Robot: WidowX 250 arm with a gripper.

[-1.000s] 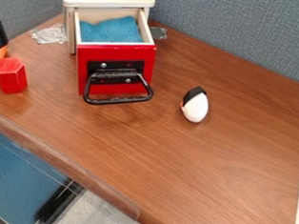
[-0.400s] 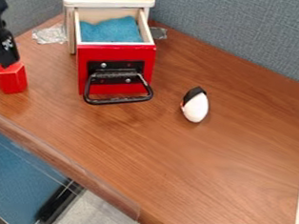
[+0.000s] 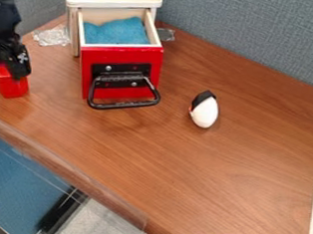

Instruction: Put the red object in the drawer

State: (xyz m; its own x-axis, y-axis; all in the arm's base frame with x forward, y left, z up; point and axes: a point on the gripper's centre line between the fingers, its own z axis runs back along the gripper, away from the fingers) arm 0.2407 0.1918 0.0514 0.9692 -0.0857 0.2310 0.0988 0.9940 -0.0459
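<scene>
Tabletop point(image 3: 202, 176); open drawer point(image 3: 120, 69) with blue cloth point(image 3: 118, 32)

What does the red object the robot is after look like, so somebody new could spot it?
On the brown table, find the open red-fronted drawer. Left of it in the picture stands a small, plain red block, partly behind the end effector. Unlike the drawer, it has no handle.

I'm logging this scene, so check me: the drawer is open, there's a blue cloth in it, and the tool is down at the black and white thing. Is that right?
The tool's place is wrong: the camera view shows the tool down at the red block. The rest holds: the drawer is open, with a blue cloth in it.
</scene>
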